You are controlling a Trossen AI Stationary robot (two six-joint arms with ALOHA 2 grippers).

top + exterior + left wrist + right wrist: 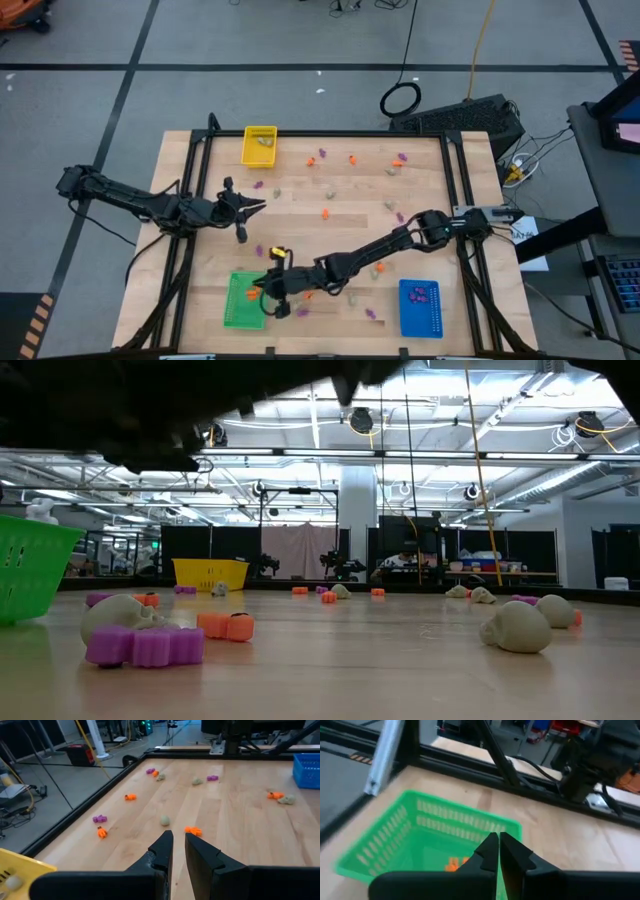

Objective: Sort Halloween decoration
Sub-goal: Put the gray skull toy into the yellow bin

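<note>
The wooden table (330, 240) fills the centre of the high view, with the green tray (243, 300) seen at lower left. The right gripper (268, 290) is held over that tray's edge, fingers nearly closed, nothing seen gripped. The left gripper (258, 206) is moving slowly at centre left, narrowly parted. Trinkets (325, 213) are scattered across the table; an orange one (452, 866) is seen inside the green tray.
</note>
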